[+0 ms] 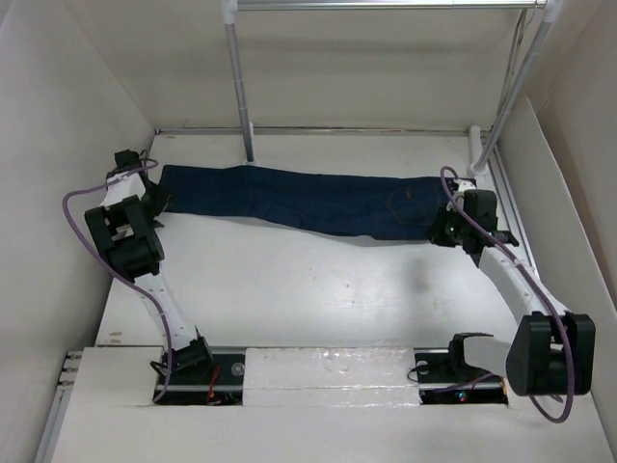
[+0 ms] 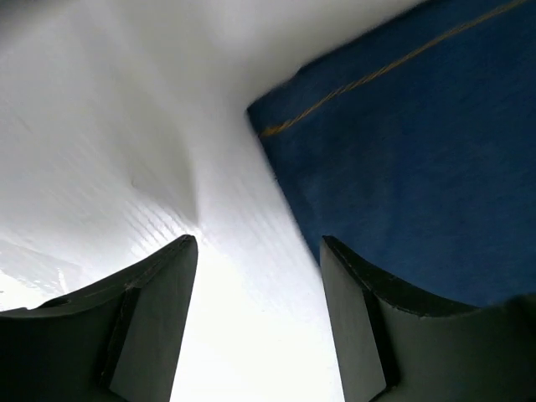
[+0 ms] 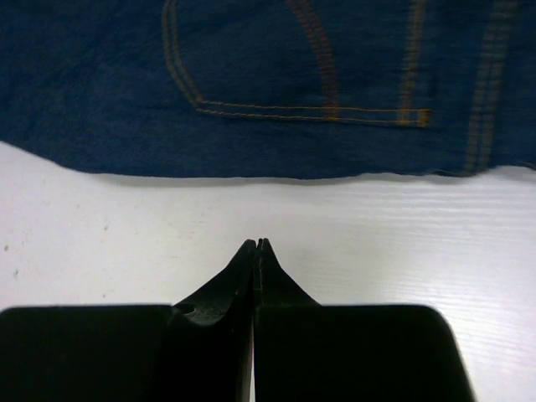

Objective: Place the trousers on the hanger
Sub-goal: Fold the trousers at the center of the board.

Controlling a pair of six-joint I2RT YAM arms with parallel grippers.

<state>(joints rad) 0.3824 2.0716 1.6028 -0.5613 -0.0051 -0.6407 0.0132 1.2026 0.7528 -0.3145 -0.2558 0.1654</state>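
Spread wide, my left pincer (image 2: 258,251) sits at the hem end of the trousers (image 1: 289,198). Its two dark, matte, wedge-shaped fingers (image 2: 151,327) are well apart, with only bare white worktop (image 1: 289,289) between them. From my left wrist the hem corner lies just beyond the gap, a blunt angle of dark navy denim edged with one thin line of orange-tan stitching. My finger on the trousers' side overlaps the cloth in that view, though I cannot tell whether it touches.

My right pincer (image 3: 255,244) is pressed together, the tapered black tips meeting in a fine seam and gripping nothing. It sits over bare worktop just beside the trousers' waist end, apart from the cloth's edge. Past those tips the denim shows a fine, even weave, a rounded pocket outline in doubled orange-tan thread, and a straight double seam beside it.

The trousers lie flat and long, a narrow band between my two pincers. They are slimmer at the hem end and broader at the waist end, where a small orange-tan patch (image 1: 410,196) shows. The worktop under them is smooth, white and lightly scuffed.

Beyond the trousers rise a grey metal pole (image 1: 239,87) behind the leg part and a thicker white pole (image 1: 521,72) behind the waist end. A rail (image 1: 386,5) joins them overhead.
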